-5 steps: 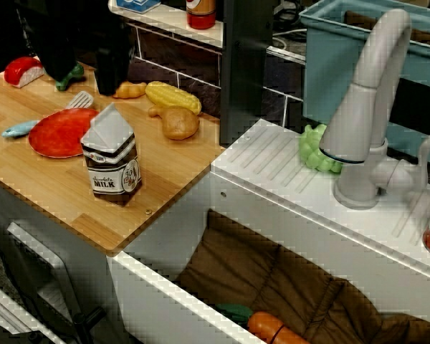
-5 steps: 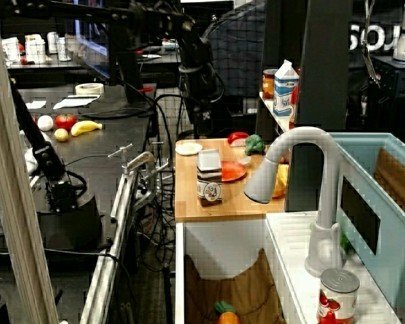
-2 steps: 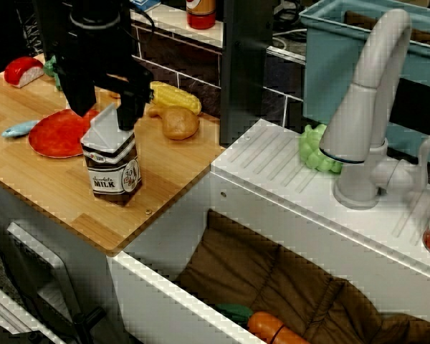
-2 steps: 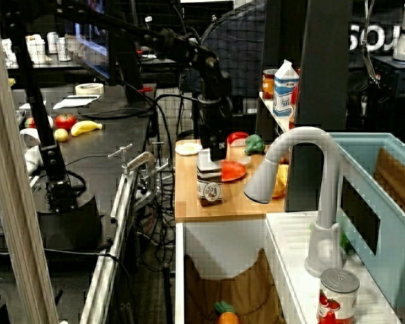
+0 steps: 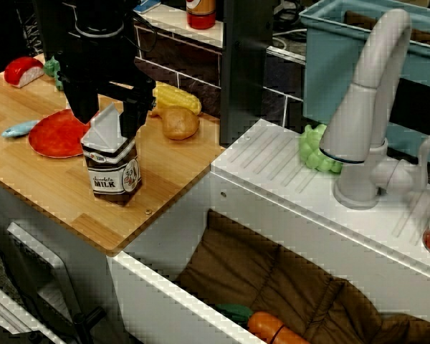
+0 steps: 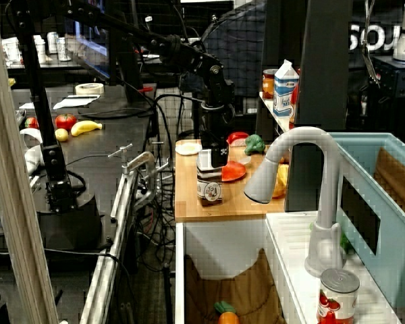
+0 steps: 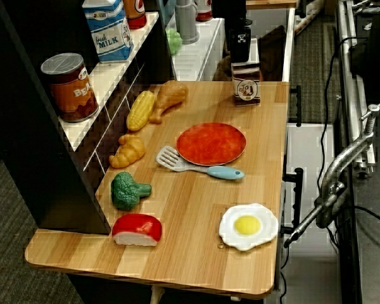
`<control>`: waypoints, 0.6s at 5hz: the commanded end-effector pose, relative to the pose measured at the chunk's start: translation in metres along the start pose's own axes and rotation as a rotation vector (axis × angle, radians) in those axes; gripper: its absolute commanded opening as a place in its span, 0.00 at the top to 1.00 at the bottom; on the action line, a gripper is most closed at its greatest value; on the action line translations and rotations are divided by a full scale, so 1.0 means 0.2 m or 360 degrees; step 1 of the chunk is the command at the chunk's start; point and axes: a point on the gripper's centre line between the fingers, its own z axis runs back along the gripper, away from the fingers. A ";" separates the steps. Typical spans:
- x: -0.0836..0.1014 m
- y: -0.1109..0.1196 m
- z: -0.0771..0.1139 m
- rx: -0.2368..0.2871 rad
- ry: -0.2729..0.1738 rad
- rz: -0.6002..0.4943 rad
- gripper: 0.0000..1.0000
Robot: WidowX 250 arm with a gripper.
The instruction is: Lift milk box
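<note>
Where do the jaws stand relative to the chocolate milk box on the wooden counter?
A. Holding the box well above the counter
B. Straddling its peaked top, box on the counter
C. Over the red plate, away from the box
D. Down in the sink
B: the gripper has a dark finger on each side of the milk box at its peak, and the box's base rests on the wooden counter.

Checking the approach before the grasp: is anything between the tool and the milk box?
Nothing visible. The tool straddles the peaked top of the milk box, one finger on each side. The red plate lies behind and beside it, out of the way.
</note>
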 end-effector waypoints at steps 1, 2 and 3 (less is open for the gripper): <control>-0.01 -0.02 0.04 -0.0030 -0.0039 -0.0020 0.00; -0.03 -0.04 0.02 -0.0070 -0.0023 -0.0043 0.00; -0.04 -0.05 0.00 -0.0067 -0.0010 -0.0040 0.00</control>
